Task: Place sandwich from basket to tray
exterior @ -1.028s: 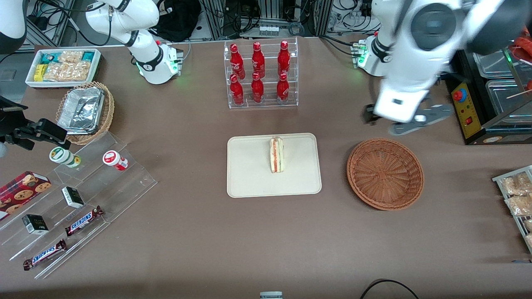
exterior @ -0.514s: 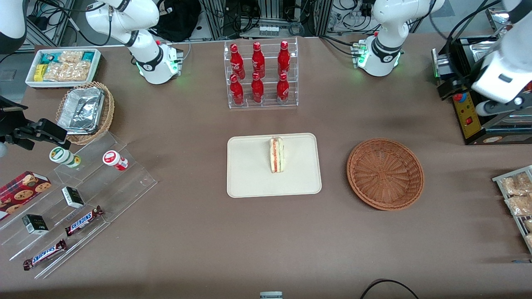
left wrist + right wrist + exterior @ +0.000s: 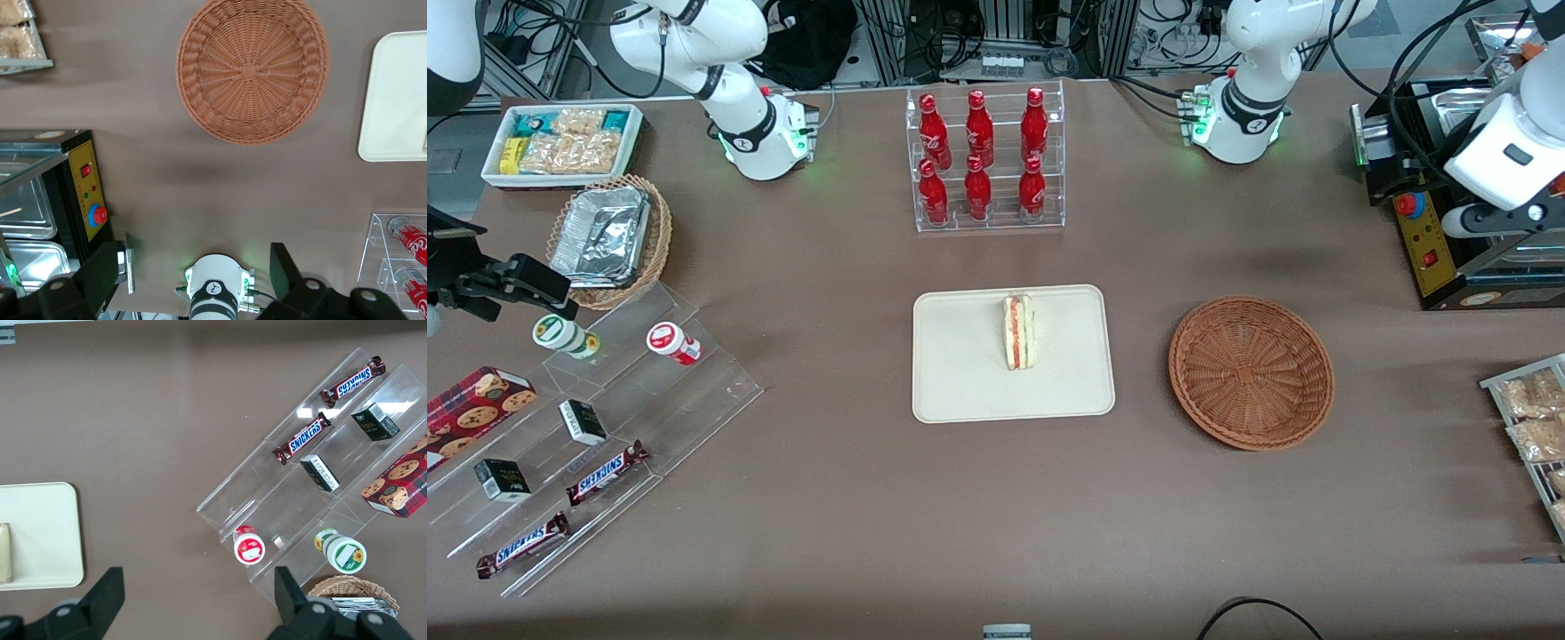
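The sandwich [image 3: 1018,332] stands on its edge on the cream tray [image 3: 960,373], its red and green filling facing up. The round reddish-brown basket [image 3: 1251,372] sits beside the tray toward the working arm's end and has nothing in it. In the left wrist view the basket [image 3: 252,70] and a corner of the tray [image 3: 393,100] lie far below. My gripper [image 3: 193,275] hangs high over the table's working-arm end, above the black control box. It is open, with nothing between its fingers. The right wrist view catches the tray [image 3: 47,533] and the sandwich [image 3: 5,552].
A clear rack of red bottles [image 3: 983,160] stands farther from the front camera than the tray. A black control box [image 3: 1427,240] and a rack of snack packets [image 3: 1534,418] line the working arm's end. The parked arm's end holds an acrylic stand [image 3: 596,418], a foil-container basket [image 3: 609,240] and a white bin [image 3: 560,142].
My arm has swung up and away from above the basket to the working-arm end of the table. Sandwich, tray and basket have not moved.
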You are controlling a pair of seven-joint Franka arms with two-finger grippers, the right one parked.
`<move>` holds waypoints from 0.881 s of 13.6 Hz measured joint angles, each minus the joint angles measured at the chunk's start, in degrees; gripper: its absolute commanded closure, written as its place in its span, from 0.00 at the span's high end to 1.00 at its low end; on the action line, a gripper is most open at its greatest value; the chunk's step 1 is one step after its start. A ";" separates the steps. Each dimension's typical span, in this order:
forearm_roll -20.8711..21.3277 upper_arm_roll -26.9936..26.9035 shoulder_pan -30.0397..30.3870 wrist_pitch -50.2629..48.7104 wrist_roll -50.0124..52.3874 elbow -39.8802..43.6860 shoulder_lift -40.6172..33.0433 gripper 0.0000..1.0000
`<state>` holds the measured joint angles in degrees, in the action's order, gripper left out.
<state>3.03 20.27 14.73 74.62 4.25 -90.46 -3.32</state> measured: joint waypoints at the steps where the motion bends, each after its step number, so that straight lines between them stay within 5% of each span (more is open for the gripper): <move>1: 0.01 -2.43 -2.85 0.02 0.00 0.20 0.19 1.00; 4: 0.04 -9.52 -9.77 0.07 0.00 0.75 0.24 1.00; 12: 0.05 -10.22 -10.10 1.27 0.04 1.55 0.23 1.00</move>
<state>3.09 10.06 4.63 75.89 4.29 -88.91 -3.10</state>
